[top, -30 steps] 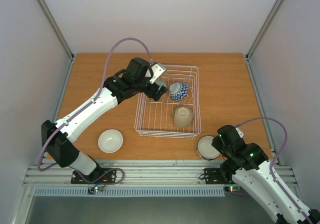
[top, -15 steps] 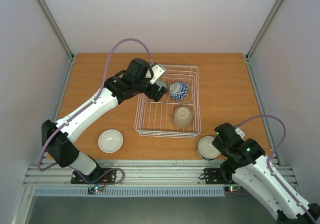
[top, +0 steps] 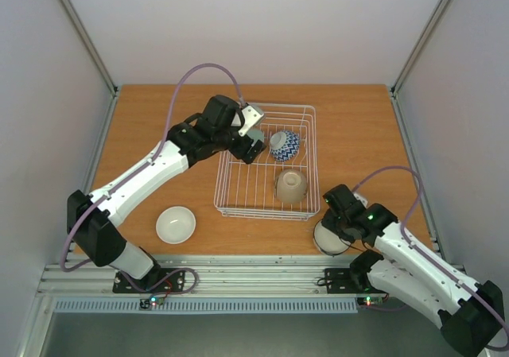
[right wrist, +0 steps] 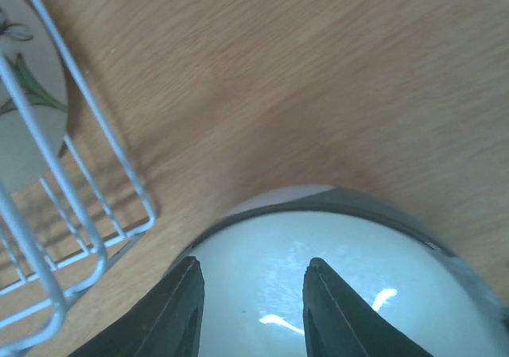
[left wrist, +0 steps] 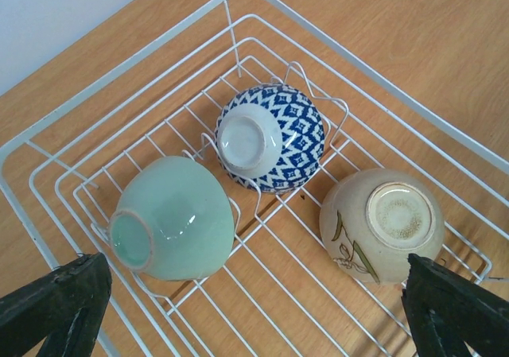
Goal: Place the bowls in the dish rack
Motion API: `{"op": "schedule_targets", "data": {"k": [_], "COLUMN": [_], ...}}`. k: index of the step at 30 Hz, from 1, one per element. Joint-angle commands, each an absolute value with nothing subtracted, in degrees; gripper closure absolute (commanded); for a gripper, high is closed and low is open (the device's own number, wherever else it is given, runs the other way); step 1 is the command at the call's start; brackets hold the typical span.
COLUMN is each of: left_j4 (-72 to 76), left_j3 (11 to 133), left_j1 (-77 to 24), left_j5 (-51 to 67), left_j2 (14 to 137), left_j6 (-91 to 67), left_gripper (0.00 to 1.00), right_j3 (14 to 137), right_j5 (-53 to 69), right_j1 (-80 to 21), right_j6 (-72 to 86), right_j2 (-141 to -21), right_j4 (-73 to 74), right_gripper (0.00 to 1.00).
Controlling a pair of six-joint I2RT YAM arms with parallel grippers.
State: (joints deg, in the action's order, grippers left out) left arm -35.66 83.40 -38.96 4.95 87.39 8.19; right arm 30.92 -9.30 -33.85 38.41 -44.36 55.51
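Note:
The white wire dish rack (top: 267, 212) holds three bowls on their sides or upside down: a blue patterned one (top: 285, 145), a beige one with a leaf drawing (top: 291, 185) and a pale green one (left wrist: 171, 218). My left gripper (top: 253, 144) hangs open above the rack's left part, its fingertips (left wrist: 56, 305) wide apart over the green and beige (left wrist: 382, 226) bowls. A grey-rimmed bowl (top: 327, 241) with a whitish inside (right wrist: 358, 269) stands on the table by the rack's front right corner. My right gripper (right wrist: 253, 269) is partly open just over it, holding nothing.
A white bowl (top: 176, 224) stands upright on the table left of the rack's front. The rack's corner wires (right wrist: 87, 206) and the beige bowl (right wrist: 24, 126) lie close to the left of my right gripper. Grey walls enclose the table.
My right arm has swung left and forward, bringing its gripper from beside the grey-rimmed bowl to over it. The left arm has barely moved.

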Motion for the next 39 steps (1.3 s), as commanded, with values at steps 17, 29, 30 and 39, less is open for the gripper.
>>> {"op": "schedule_targets", "data": {"k": [17,29,30,39], "left_j4": [-32.42,-32.04,-32.06,-31.66], "left_j3": [81.33,80.66,80.63,80.42], "left_j1": [-38.84,-38.79,-38.83,-38.83], "left_j5": [4.62,5.32,5.30,4.92], "left_j2": [87.18,86.34,86.31,85.67], "left_j6": [8.86,8.89,8.80,8.36], "left_gripper": [0.01,0.01,0.01,0.01], "right_j3": [34.28,31.86,31.76,36.32], "right_j5": [-11.03,-12.91,-13.23,-23.11], "right_j1": [-50.27,-50.80,-50.80,-50.80], "right_j6": [42.99,46.93,47.20,43.73], "right_j2": [-58.79,-54.99,-54.23,-41.90], "right_j4": [40.94,47.94,48.66,59.98], "right_gripper": [0.75,0.99,0.99,0.99]}}
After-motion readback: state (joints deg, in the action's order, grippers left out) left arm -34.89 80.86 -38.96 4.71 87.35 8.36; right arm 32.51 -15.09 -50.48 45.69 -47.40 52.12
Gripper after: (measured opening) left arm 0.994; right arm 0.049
